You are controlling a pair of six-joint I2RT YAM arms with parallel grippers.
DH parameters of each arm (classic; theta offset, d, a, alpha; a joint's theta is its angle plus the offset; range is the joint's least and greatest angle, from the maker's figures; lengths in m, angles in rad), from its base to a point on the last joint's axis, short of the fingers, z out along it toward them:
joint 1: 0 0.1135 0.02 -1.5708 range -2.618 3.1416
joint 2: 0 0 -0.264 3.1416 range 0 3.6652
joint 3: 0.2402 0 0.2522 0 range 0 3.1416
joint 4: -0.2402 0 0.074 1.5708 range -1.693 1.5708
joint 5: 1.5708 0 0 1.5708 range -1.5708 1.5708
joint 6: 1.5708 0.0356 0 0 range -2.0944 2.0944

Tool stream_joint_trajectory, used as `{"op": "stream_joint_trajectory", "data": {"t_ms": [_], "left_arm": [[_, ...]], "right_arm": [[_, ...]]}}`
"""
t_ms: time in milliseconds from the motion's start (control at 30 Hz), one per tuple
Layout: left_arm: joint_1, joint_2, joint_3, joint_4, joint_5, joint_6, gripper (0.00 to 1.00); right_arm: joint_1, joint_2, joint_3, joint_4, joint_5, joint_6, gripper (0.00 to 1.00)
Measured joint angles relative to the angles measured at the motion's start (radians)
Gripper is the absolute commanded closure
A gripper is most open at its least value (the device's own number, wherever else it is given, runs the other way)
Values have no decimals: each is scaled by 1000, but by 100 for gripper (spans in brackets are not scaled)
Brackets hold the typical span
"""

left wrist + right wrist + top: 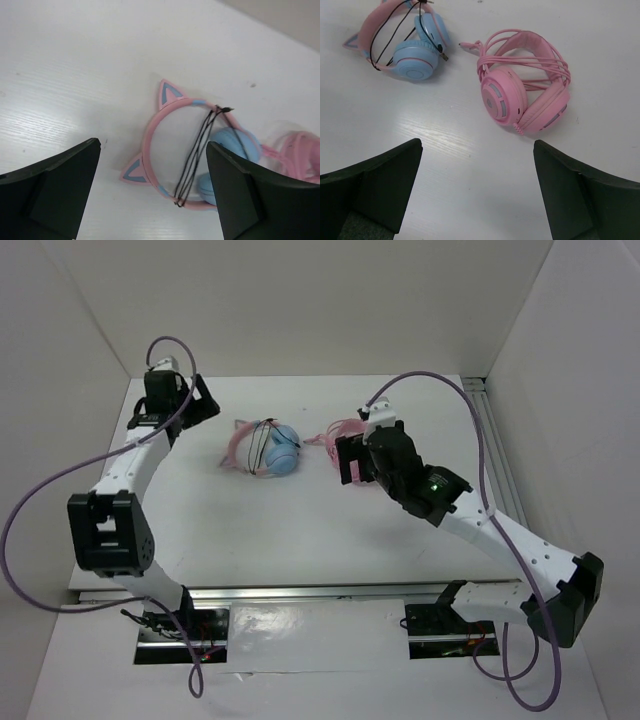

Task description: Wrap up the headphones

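Left gripper (152,150): fingers spread wide, nothing btwn them, holding nothing. It hangs above the worktop (300,530) at the far-left corner, aimed toward the middle. From my wrist cam on that side, the headphones (150,135) lie just past the fingertips, flat on the surface, not touching either finger. Left arm: base at near edge, elbow block low on the left side, forearm running up along the left edge, wrist bent to the right.

Right gripper (477,145): also fully spread, empty. It sits over mid-worktop, right of center. Right arm: base at near right, elbow out by the right wall, forearm coming diagonally in toward the center, green light on near the wrist.

Headphones again: approx center of the worktop, btwn the two grippers, closer to the left one. Pink band w/ two cat ears on its outer side, the two blue cups tucked together at one end. The black cable (195,150) runs across the band's arch in several loops, from one side of the band to the other; its plug end lies by a blue cup in the right wrist view.

Just to the right lie the pink headphones (520,95), pink cord wound round the band and cups. Right wrist cam shows a bare gap btwn the two sets, so no contact. Both lie on the worktop; neither gripper touches them.
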Motion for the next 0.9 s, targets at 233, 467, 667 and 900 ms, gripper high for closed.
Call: {"op": "stream_joint_trajectory", "data": {"t_ms": [233, 467, 667, 900], "left_arm": [[29, -335, 34, -167, 97, -19, 0], [50, -871, -259, -130, 339, -37, 0], [49, -1020, -367, -126, 554, -106, 0], [31, -1019, -375, -245, 547, -100, 0]], "right_arm": [[9, -108, 76, -143, 3, 39, 1], [11, -320, 138, -241, 6, 81, 1], [11, -404, 222, -373, 36, 104, 1], [11, -462, 227, -472, 58, 112, 1]]}}
